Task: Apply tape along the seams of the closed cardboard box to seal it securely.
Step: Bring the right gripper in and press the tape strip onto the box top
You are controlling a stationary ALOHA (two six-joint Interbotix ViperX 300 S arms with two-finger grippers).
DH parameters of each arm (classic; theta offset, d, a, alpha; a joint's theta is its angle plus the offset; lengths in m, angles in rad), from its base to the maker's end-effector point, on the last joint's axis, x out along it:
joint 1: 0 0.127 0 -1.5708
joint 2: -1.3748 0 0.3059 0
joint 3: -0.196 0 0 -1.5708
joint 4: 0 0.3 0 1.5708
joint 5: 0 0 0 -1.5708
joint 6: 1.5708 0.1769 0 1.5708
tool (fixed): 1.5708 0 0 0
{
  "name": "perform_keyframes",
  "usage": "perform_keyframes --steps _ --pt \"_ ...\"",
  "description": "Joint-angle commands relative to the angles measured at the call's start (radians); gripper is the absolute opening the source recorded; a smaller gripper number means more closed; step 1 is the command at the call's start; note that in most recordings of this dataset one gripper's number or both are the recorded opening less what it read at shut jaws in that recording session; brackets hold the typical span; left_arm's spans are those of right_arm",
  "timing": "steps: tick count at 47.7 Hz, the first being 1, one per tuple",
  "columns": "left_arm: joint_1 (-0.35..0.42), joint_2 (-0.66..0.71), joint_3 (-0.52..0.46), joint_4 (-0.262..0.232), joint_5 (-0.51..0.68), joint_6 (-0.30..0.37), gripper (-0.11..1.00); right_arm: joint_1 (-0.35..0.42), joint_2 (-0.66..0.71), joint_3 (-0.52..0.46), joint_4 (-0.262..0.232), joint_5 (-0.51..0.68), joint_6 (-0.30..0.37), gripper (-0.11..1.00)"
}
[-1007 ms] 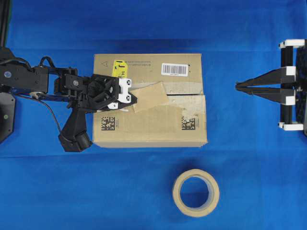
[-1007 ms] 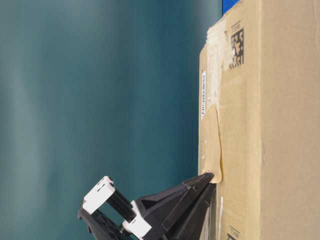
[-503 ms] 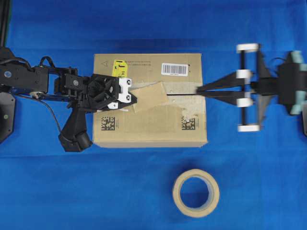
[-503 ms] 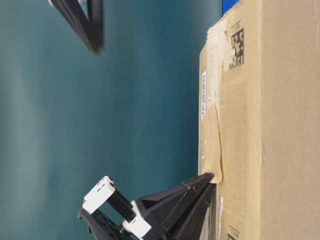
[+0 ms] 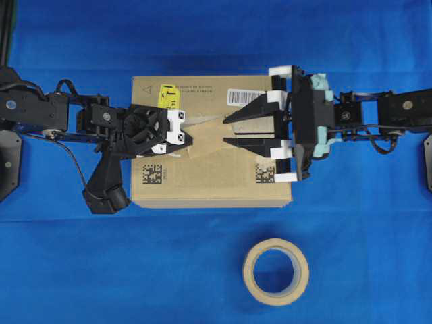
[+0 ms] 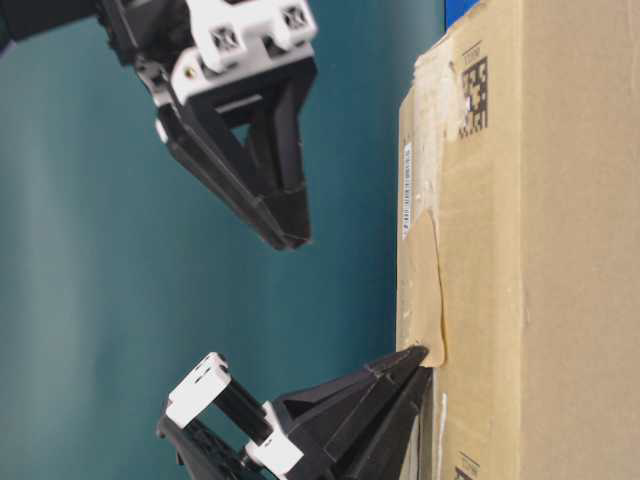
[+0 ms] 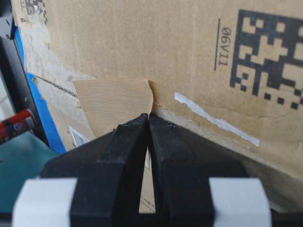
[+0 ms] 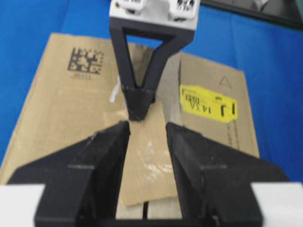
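Overhead, the cardboard box (image 5: pixel 210 140) sits at frame centre; the left gripper (image 5: pixel 191 142) pinches the tape (image 5: pixel 210 137) at its left end, and the right gripper (image 5: pixel 226 131) hangs spread over its right end. Table-level, those right fingers (image 6: pixel 285 215) stand clear of the box. Left wrist: jaws pressed together on the tape (image 7: pixel 116 101). Right wrist: fingers apart, tape (image 8: pixel 147 161) between.

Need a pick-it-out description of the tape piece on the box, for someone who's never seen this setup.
Find the cardboard box mid-table on the blue cloth. On its top, between the left gripper and the open right gripper, lies the tape, pinched at one end by the left gripper. It is a finely ribbed tan-brown patch, unlike the paler ring-shaped tape roll on the cloth.
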Motion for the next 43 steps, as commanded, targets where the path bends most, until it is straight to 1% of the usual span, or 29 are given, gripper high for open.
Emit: perform_keyframes --steps 1,8,20,43 --pt "0.003 -0.018 -0.017 -0.003 -0.003 0.002 0.02 -0.008 0.005 -0.026 0.006 -0.006 0.000 0.43" --pt "0.003 -0.018 -0.017 -0.003 -0.003 0.003 0.02 -0.021 0.055 -0.029 0.020 -0.017 0.000 0.43" --pt "0.003 -0.017 -0.018 -0.002 -0.003 -0.002 0.02 -0.029 0.147 -0.043 0.017 -0.040 -0.002 0.43" --pt "0.003 -0.021 -0.017 -0.002 -0.003 -0.011 0.02 -0.026 0.158 -0.017 0.020 -0.028 -0.002 0.43"
